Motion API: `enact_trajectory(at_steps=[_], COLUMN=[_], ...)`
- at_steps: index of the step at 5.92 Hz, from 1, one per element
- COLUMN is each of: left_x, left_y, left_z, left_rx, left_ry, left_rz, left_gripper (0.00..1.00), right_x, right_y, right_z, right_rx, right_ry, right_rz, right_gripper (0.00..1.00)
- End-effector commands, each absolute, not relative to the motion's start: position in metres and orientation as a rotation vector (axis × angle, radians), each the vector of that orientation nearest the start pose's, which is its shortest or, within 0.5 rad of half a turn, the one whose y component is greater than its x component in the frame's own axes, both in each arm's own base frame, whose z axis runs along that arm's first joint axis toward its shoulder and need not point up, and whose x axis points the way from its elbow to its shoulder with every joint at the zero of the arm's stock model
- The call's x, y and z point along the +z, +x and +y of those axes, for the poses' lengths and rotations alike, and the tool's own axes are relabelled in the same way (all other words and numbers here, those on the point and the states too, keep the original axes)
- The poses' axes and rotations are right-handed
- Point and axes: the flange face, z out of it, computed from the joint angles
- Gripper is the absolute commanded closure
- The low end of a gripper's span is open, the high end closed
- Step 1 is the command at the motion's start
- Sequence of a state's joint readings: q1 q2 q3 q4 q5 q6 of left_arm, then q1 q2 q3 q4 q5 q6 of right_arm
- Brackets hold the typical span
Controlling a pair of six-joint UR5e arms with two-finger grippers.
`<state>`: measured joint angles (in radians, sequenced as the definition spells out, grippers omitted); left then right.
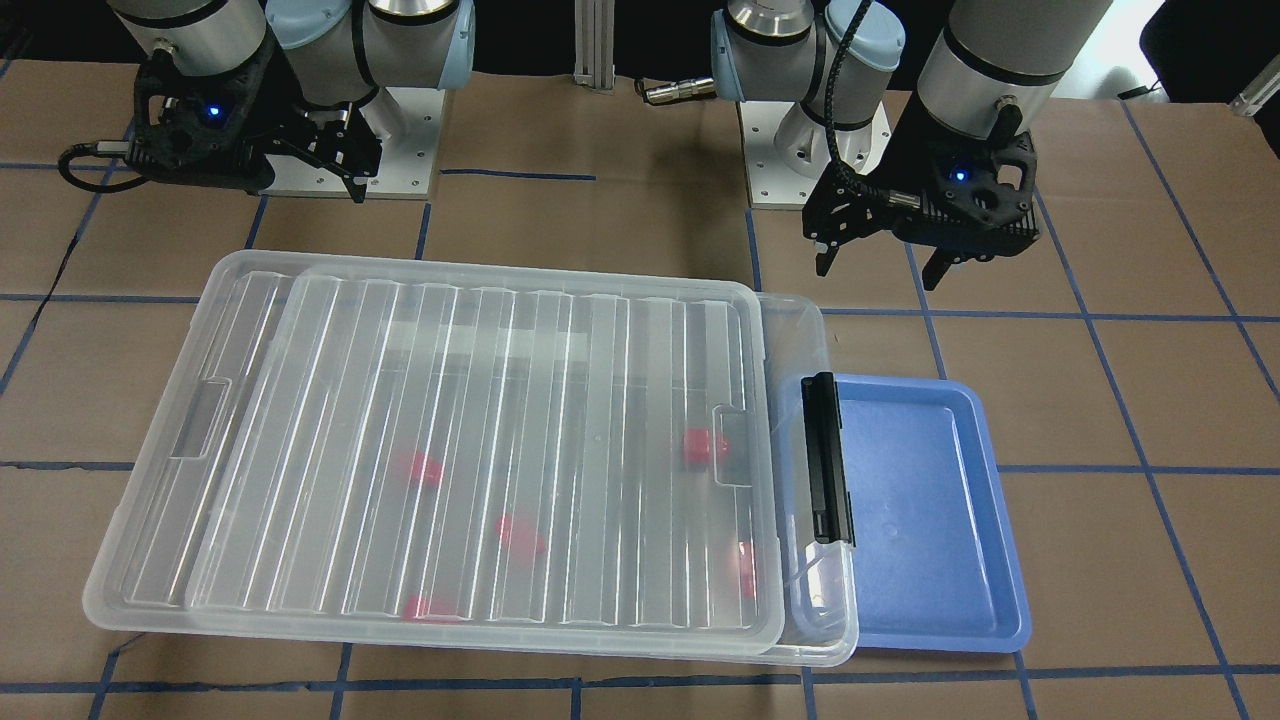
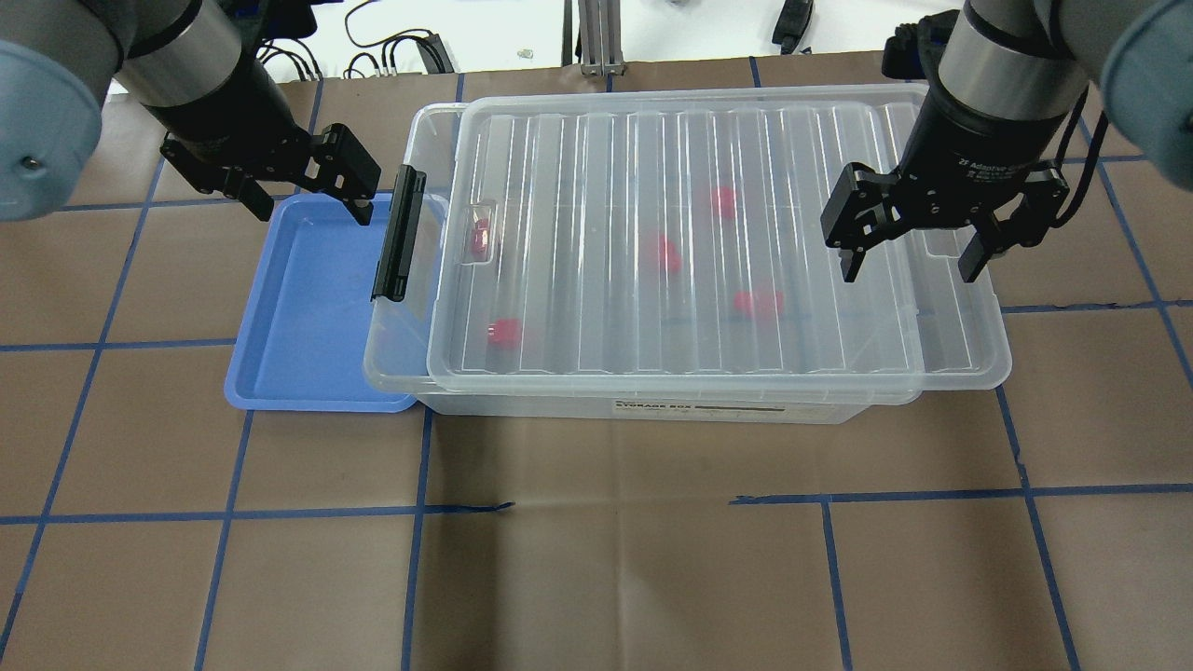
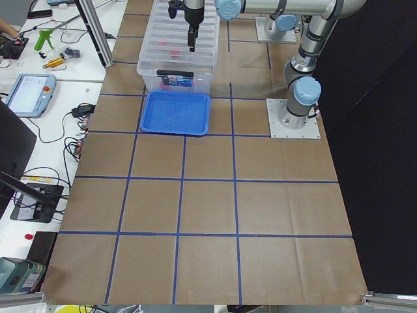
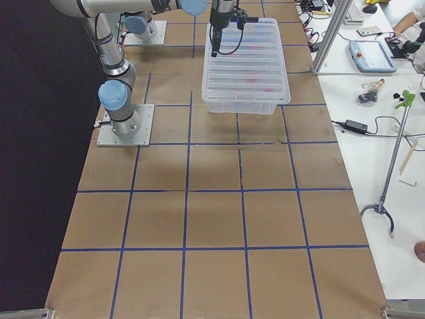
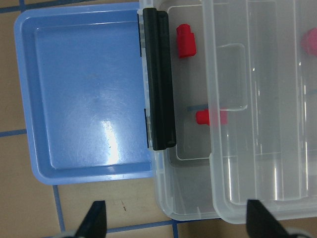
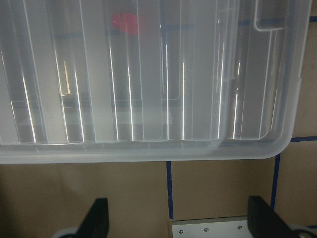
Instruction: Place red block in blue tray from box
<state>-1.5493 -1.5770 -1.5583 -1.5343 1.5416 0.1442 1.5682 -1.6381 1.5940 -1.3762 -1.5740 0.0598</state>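
Note:
The box is a clear bin. Its ribbed lid lies on top, slid toward my right, so a strip at the tray end is open. The black latch clip is at that end. Several red blocks show blurred through the lid. One red block lies in the open strip; another is half under the lid. The blue tray is empty and touches the box's latch end. My left gripper is open and empty above the tray's far edge. My right gripper is open and empty above the lid's other end.
The brown table carries a grid of blue tape. The arm bases stand behind the box. Benches with tools and cables run along the table's far side in the side views.

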Motion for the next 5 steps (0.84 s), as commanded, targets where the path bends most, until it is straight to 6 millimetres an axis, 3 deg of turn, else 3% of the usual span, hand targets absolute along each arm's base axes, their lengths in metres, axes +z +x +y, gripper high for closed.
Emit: enact_trajectory(at_steps=[1,4,5], left_x=[0.495,0.495,0.495], left_y=[-0.125,-0.126,-0.126], left_z=[-0.501,-0.502,-0.501], left_rx=[-0.072,-0.072,-0.072], left_ry=[0.195,0.195,0.195], left_rz=[3.16,3.162,3.162], left_gripper=[0.02,0.02,0.02], right_x=[0.486,0.489,0.487], right_y=[0.13,0.117,0.086], right_z=[-0.442,-0.456,-0.471], right_rx=[0.222,0.126,0.074], right_ry=[0.101,0.12,0.139], right_rz=[3.137,3.149,3.149], right_gripper=[0.0,0.0,0.0])
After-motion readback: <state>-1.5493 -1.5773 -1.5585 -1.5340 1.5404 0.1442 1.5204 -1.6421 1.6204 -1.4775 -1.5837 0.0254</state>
